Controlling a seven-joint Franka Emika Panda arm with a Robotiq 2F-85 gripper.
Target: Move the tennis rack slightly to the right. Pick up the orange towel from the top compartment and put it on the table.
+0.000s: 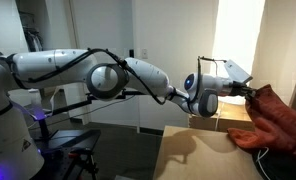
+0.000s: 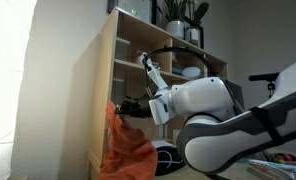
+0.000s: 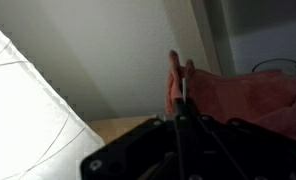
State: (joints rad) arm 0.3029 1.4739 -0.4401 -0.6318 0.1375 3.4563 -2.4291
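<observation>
Orange towel (image 1: 280,122) hangs pinched in the tool (image 1: 252,92), already out of its compartment, above the surface (image 1: 193,150) (tennis rack in view); only setting down remains.

Towel (image 1: 284,122) hanging from the gripper (image 1: 252,92), over the table (image 1: 193,152), just beside the shelf unit (image 2: 101,90), plants (image 2: 178,14) on top of this unit, towel between unit and arm (image 2: 238,110).

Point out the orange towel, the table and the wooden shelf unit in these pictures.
orange towel (image 2: 126,152), in an exterior view, on its hanging folds.
table (image 1: 203,155), in an exterior view, on its bare top.
wooden shelf unit (image 2: 103,60), in an exterior view, on its side panel.
</observation>
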